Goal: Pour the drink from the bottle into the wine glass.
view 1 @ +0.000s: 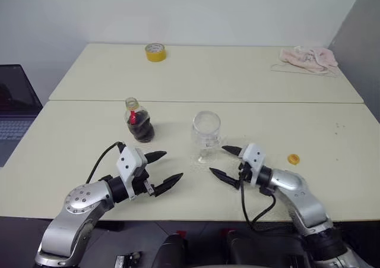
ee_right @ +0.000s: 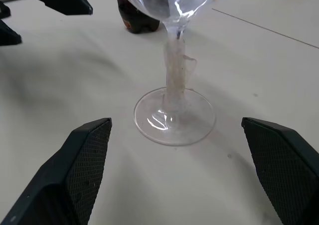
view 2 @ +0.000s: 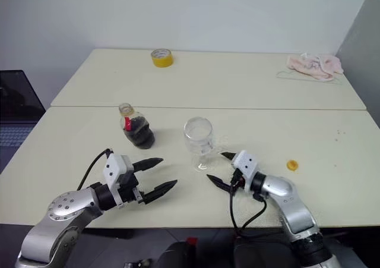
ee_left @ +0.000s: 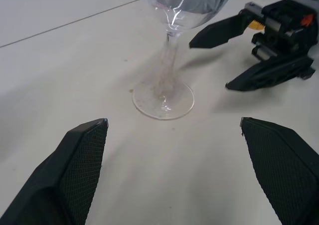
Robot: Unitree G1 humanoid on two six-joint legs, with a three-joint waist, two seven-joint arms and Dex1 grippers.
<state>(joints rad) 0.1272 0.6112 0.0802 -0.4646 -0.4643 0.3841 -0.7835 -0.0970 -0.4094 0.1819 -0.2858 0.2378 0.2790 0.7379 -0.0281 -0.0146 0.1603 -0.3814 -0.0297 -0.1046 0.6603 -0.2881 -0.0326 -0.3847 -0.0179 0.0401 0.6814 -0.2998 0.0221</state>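
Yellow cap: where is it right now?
In the left eye view the yellow cap lies loose on the table, off the bottle, to the right of the right gripper and the wine glass.

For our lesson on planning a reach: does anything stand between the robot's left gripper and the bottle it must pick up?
Nothing visible does. The left gripper is open, with only bare table between it and the uncapped bottle. The wine glass stands off to the right, clear of that path.

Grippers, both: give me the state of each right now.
Left gripper: jaws open, holding nothing.
Right gripper: jaws open, holding nothing, beside the wine glass.
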